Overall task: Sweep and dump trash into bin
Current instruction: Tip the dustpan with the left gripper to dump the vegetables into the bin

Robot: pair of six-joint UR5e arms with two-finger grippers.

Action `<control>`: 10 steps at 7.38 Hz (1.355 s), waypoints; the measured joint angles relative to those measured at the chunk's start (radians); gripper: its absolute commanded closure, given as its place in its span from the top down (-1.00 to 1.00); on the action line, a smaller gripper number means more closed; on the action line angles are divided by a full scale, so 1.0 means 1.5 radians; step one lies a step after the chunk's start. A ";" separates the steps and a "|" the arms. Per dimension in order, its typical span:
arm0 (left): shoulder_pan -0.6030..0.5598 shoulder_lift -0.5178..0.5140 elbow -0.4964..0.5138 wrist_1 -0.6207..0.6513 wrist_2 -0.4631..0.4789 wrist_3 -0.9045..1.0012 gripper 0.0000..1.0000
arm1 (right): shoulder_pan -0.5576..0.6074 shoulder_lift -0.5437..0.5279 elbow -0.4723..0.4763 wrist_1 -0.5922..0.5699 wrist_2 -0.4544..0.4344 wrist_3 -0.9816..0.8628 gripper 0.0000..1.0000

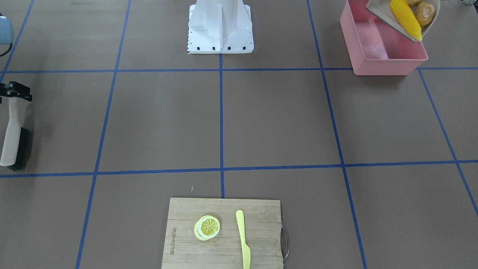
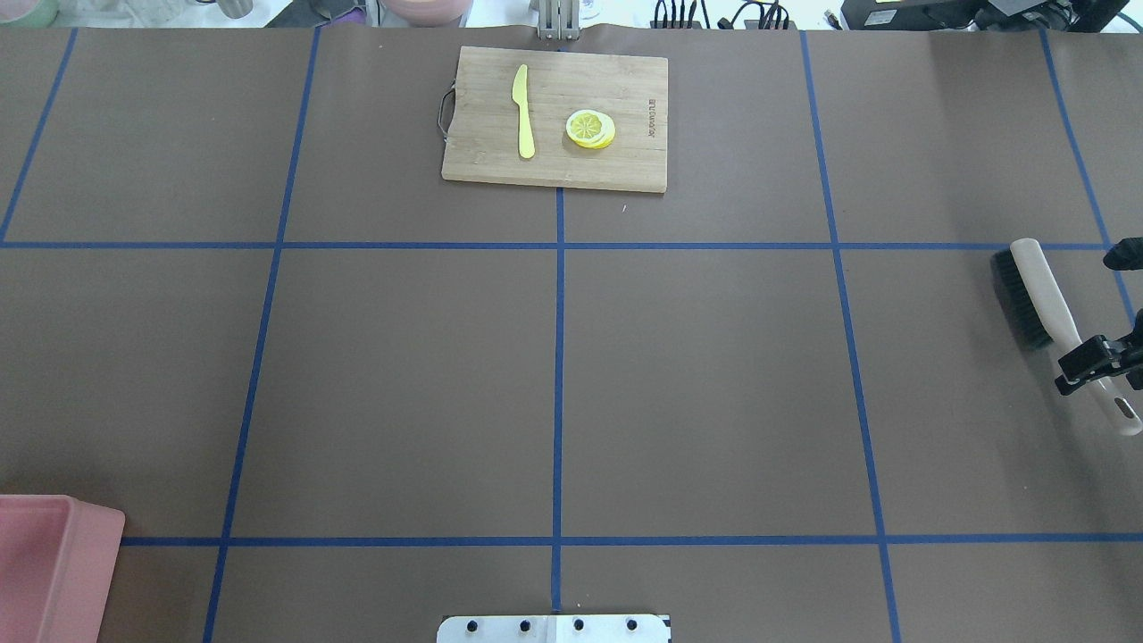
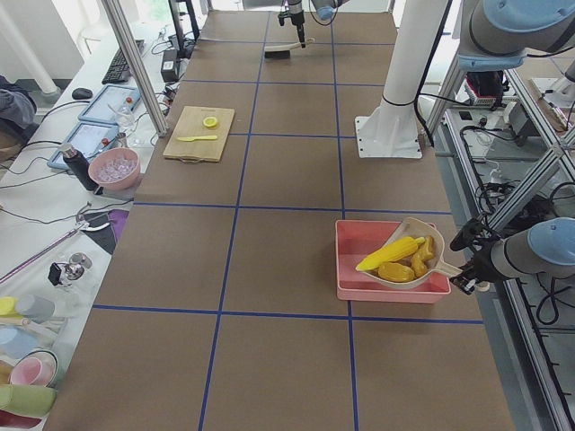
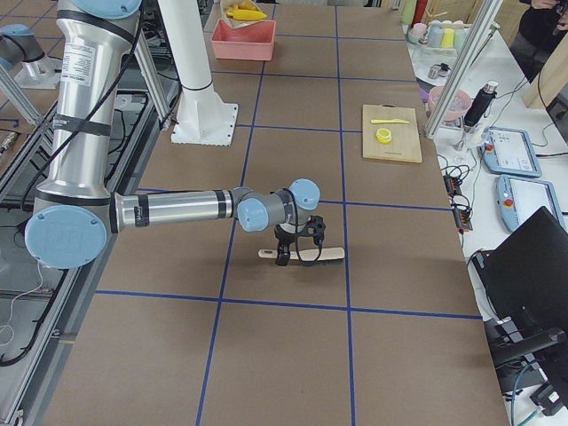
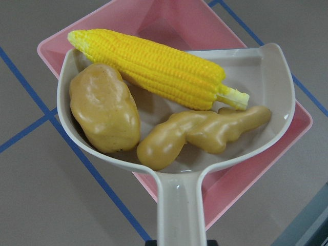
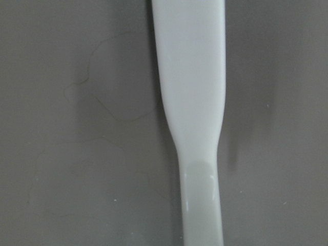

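My left gripper (image 3: 465,274) is shut on the handle of the beige dustpan (image 5: 266,77) and holds it tilted above the pink bin (image 1: 388,61). The trash lies in the pan: the yellow corn cob (image 5: 148,64), the orange-brown potato (image 5: 102,107) and the tan ginger root (image 5: 205,130). The corn's tip reaches the pan's mouth (image 1: 418,37). My right gripper (image 2: 1103,362) hovers above the white handle of the brush (image 2: 1045,299), which lies on the table at my far right. Its jaws are open and do not press the handle.
A wooden cutting board (image 2: 473,98) at the far table edge carries a lemon slice (image 2: 590,129) and a pale yellow knife (image 2: 523,112). My white base plate (image 1: 220,33) stands at the near middle. Blue tape lines cross the brown table.
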 measured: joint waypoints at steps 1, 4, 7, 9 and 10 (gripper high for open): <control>-0.012 0.006 -0.012 0.038 0.000 0.060 -1.00 | 0.001 0.003 0.000 0.000 0.000 0.000 1.00; -0.036 0.048 -0.064 0.125 0.009 0.183 -1.00 | 0.001 0.011 -0.001 -0.001 0.001 0.000 1.00; -0.074 0.080 -0.115 0.253 0.050 0.299 -1.00 | 0.001 0.023 -0.007 -0.001 0.002 0.001 1.00; -0.081 0.089 -0.151 0.320 0.082 0.331 -1.00 | 0.001 0.031 -0.011 -0.002 0.002 0.001 1.00; -0.082 0.092 -0.166 0.344 0.095 0.345 -1.00 | 0.001 0.037 -0.014 -0.002 0.002 0.003 1.00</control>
